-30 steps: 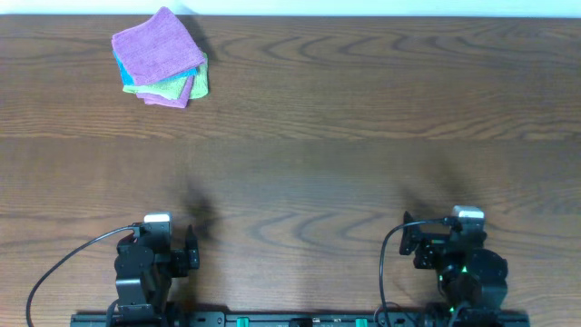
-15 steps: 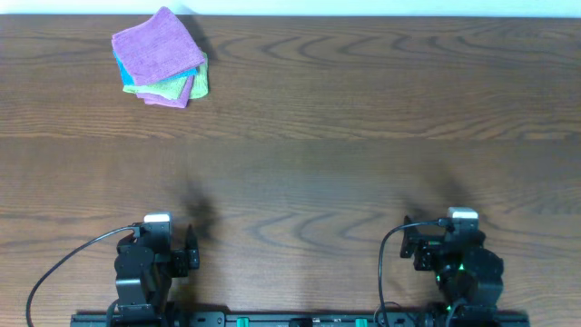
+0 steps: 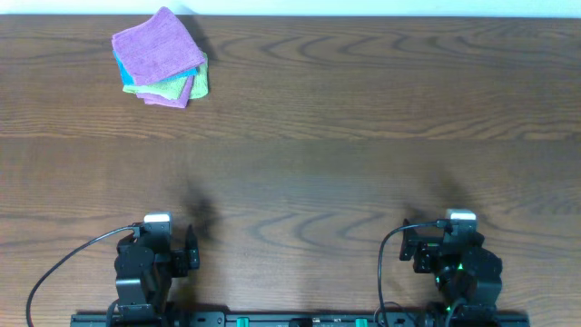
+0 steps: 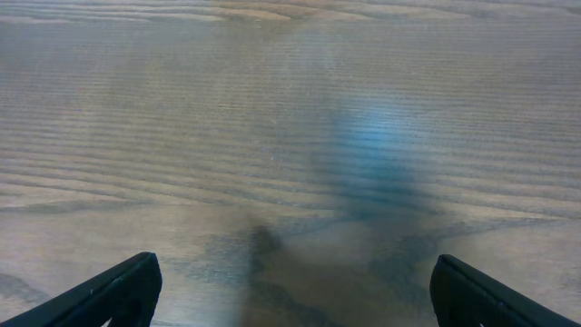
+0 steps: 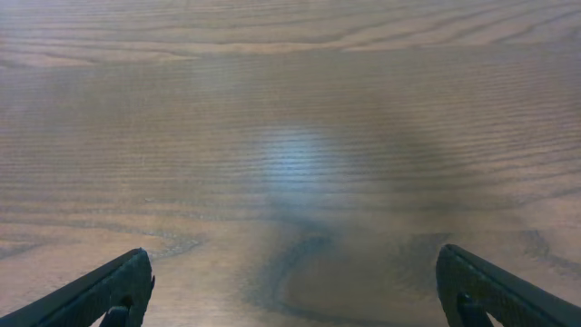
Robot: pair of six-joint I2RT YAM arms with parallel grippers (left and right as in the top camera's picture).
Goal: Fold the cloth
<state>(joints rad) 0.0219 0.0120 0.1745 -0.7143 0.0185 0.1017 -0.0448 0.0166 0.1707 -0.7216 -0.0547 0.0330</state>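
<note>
While both of my arms sit tucked low at the near edge of the dark brown wood-grain surface (image 3: 345,136), the soft lilac microfibre cloth (image 3: 156,43) lies well apart from them at the far left corner; it is folded to a rough square, turned a little askew, and it rests on top of a small stack; under it a bright blue folded cloth (image 3: 119,65) shows along the left side, a light green folded cloth (image 3: 163,88) pokes out toward the near side, and one more purple layer (image 3: 182,98) peeps from the bottom at the near right corner; the stack is on the side of my left arm (image 3: 150,263), farther yet from my right arm (image 3: 458,263). In the left wrist view my left fingers (image 4: 118,292) stand wide apart, only their dark tips showing at the two lower corners, with bare wood between them and nothing held; my right fingers (image 5: 109,289) stand just as wide in the right wrist view, tips at the lower corners, gripping nothing; a pale bluish glare lies on the wood ahead of each pair.
</note>
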